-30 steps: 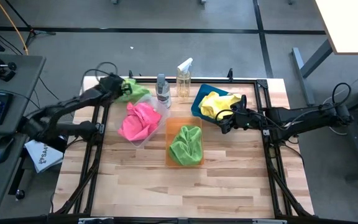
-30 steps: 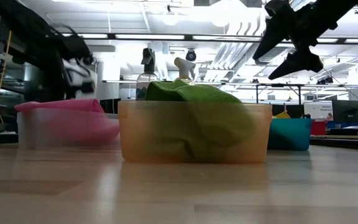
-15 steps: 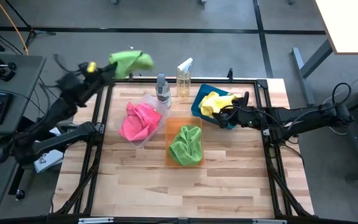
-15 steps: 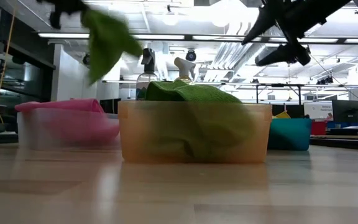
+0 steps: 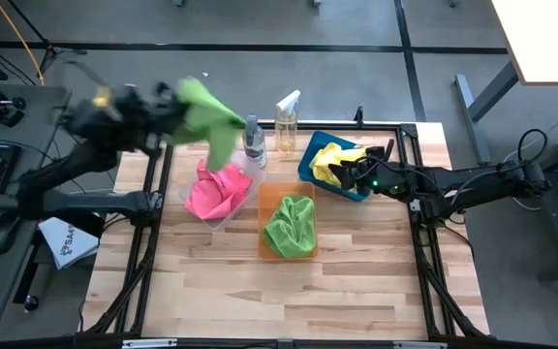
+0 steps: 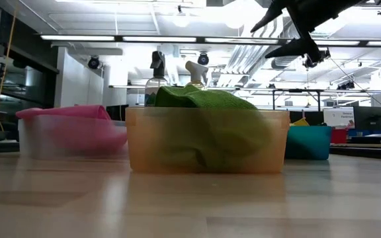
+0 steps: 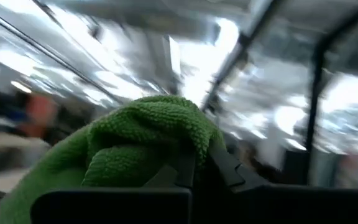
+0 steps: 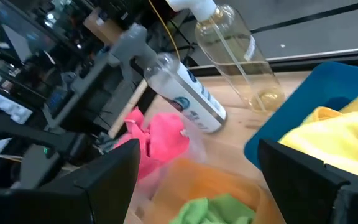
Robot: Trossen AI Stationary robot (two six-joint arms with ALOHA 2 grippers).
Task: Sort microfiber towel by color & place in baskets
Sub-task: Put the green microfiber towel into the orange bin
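High view: wooden desk w/ 3 baskets in the middle: clear basket holding 1 pink towel, orange basket holding 1 green towel, blue basket holding 1 yellow towel. 2 spray bottles upright at the far edge, just behind the baskets: grey-capped bottle and white-trigger bottle. Left tool raised over the desk's far-left corner, clamped on a 2nd green towel that trails toward the clear basket; blurred. Right tool over the blue basket's near edge, just beside the yellow towel, fingers spread, nothing in them. Towel count: 4 seen (2 green, 1 pink, 1 yellow). Low view: 3 baskets in a row, clear w/ pink at left, orange w/ green mounded above the rim in centre, blue at right farther back; 2 bottle tops show behind the orange one. 1 tool overhead at upper right, fingers apart; the other tool out of this view. Left wrist view: green towel fills the lower half, pinched between the closed fingers; background smeared. Right wrist view: both fingers wide apart, empty; between them pink towel, orange basket w/ green towel, blue basket w/ yellow towel, both bottles.
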